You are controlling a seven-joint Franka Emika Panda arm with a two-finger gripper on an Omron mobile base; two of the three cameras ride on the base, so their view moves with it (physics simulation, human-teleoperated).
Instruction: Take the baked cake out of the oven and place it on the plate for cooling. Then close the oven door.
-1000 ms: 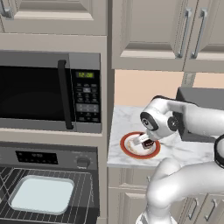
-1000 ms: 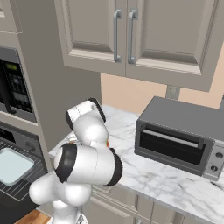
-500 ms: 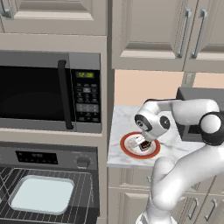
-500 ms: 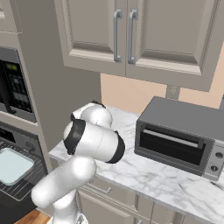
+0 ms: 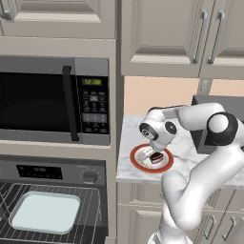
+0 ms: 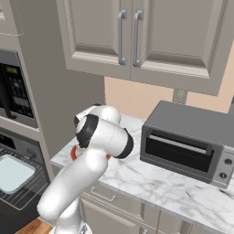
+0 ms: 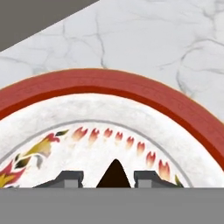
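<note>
1. Gripper (image 5: 155, 155) is down over the plate (image 5: 139, 159) on the marble counter (image 5: 127, 138), just right of the microwave (image 5: 52, 100).
2. The baked cake (image 5: 157, 159) – small, dark brown – sits on the plate's white centre, directly under the hand in the left base view.
3. In the hand view a dark triangular tip of the cake (image 7: 114, 174) shows between the two finger tips (image 7: 70, 177), with a narrow gap on each side. Whether the pads are touching it – cannot tell, so the grip state is unresolved.
4. Hand view also shows the plate's (image 7: 131, 89) red-orange rim arcing across, white inside with a ring of small flame-like marks, and counter marble (image 7: 166, 39) beyond the rim.
5. Oven (image 5: 52, 176) is below the microwave, with display and knob on its grey panel. The wire rack (image 5: 90, 219) is exposed, with a pale rectangular tray (image 5: 45, 212) lying on it.
6. The oven cavity is open to view. The oven door itself I can't make out in the frames.
7. Right base view: the arm's elbow (image 6: 103, 135) covers most of the plate, only slivers of red rim (image 6: 73, 153) are visible to its left and right. A toaster oven (image 6: 187, 137) sits further right on the counter, well apart from the plate.
8. Upper cabinets (image 6: 132, 32) are shut.
</note>
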